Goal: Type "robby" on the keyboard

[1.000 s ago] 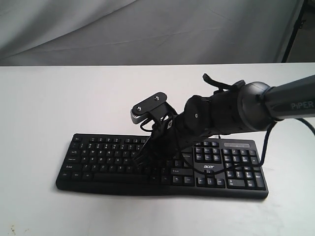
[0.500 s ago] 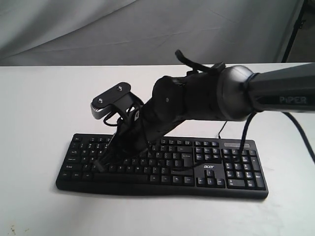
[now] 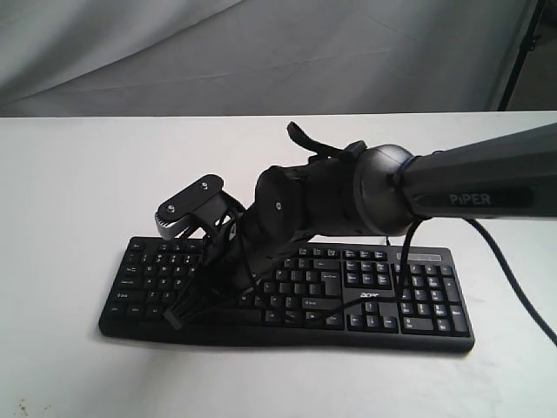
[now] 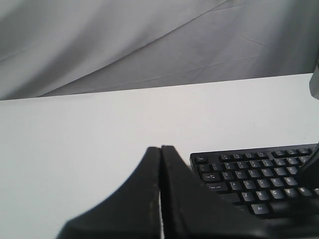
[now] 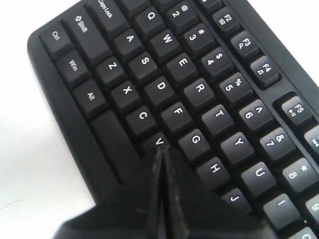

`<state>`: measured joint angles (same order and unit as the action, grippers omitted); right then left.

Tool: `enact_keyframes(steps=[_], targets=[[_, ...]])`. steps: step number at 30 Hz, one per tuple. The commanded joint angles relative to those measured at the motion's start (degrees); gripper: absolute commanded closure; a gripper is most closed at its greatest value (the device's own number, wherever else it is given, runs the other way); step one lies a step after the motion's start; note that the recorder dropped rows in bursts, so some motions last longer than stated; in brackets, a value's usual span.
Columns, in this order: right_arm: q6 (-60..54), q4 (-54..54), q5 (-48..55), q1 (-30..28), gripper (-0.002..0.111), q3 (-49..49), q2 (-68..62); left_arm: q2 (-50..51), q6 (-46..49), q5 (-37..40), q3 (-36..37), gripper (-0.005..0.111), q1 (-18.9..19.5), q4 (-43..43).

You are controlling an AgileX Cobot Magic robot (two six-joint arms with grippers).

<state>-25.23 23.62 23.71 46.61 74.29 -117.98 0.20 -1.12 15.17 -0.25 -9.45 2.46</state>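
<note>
Exterior view: the keyboard (image 3: 348, 305) lies flat on the white surface (image 3: 70, 192), around the middle of the part in view, with the number pad at the view's right. The right arm reaches in from the right and across the middle. Its right end effector (image 3: 180, 315) slants down over the left half of the letter keys, its tip low by the bottom rows. A grey cloth (image 3: 174, 52) hangs behind the surface.

Left wrist view: the left end effector (image 4: 160, 149) has its two fingers pressed together with only a thin seam between them, gripping nothing. It is above bare surface (image 4: 75, 149), apart from the keyboard (image 4: 254, 179), whose left end shows beside it.

Right wrist view: the right end effector (image 5: 160, 154) is also closed narrow, fingers together and empty. Its tip sits at the near edge of the V key (image 5: 158, 141) on the keyboard (image 5: 199, 89); whether it presses the key cannot be told
</note>
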Motion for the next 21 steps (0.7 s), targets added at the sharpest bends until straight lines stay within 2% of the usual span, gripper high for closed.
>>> enact_keyframes(steps=[1, 21], targets=[[-0.05, -1.14, -1.53, 0.12, 0.108, 0.17, 0.20, -0.20, -0.16, -0.42, 0.25, 0.107, -0.36, 0.27], [-0.05, -1.56, -2.23, 0.00, 0.108, 0.17, -2.47, -0.20, -0.16, -0.42, 0.25, 0.107, -0.36, 0.27]])
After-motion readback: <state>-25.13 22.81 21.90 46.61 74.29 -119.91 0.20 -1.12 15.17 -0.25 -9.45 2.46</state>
